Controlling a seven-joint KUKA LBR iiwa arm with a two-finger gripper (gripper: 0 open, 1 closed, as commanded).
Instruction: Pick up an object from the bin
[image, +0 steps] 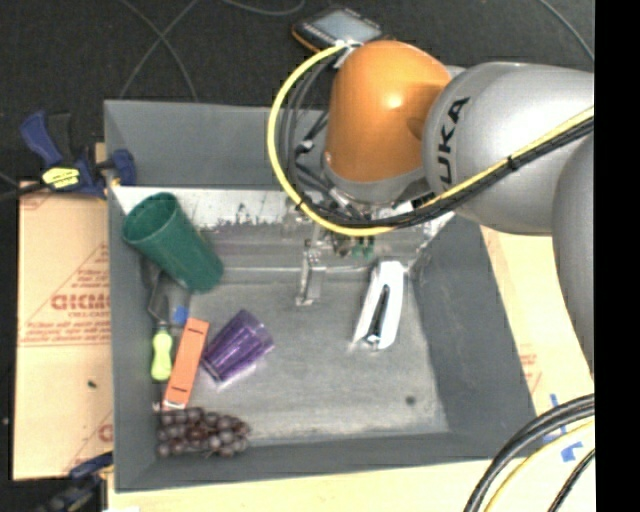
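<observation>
My gripper (362, 272) hangs under the arm's orange cover over the back middle of the bin, open. One metal finger (307, 280) reaches down to the left of a white stapler (380, 305); the other side is mostly hidden by the wrist. The stapler lies on the bin floor just below and to the right of that finger, with nothing gripped. A purple ribbed cup (238, 345) lies on its side further to the left front.
A dark green cup (170, 240) lies tipped at the back left. Along the left wall lie an orange block (186, 362), a green-and-yellow tool (161, 355) and a bunch of dark grapes (198, 432). The arm covers the bin's back right.
</observation>
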